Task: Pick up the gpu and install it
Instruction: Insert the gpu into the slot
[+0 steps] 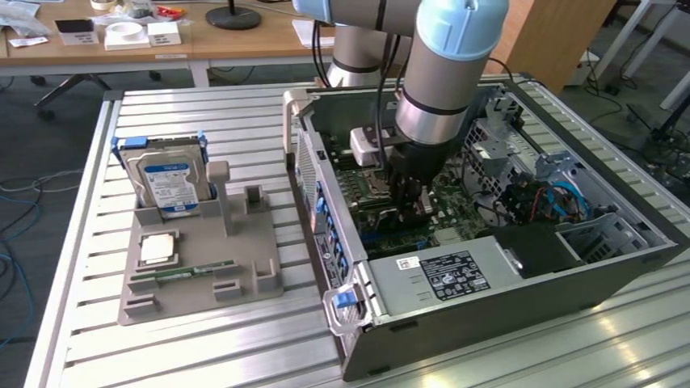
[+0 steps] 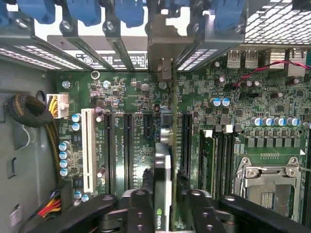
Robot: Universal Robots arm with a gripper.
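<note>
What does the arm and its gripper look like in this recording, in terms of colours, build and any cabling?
The arm is a thick cylinder with a silvery grey metal body, pale blue joint caps and a black ring at the wrist. A pale box-shaped unit sits on the wrist, and dark cables run along the arm. The gripper is black, with slim fingers; in the wrist view its fingers are matte black linkages with round bolt holes.

The gpu (image 2: 164, 145) stands on edge in the computer case (image 1: 518, 307), hard drive (image 1: 167, 182) to the exterior view's left.
</note>
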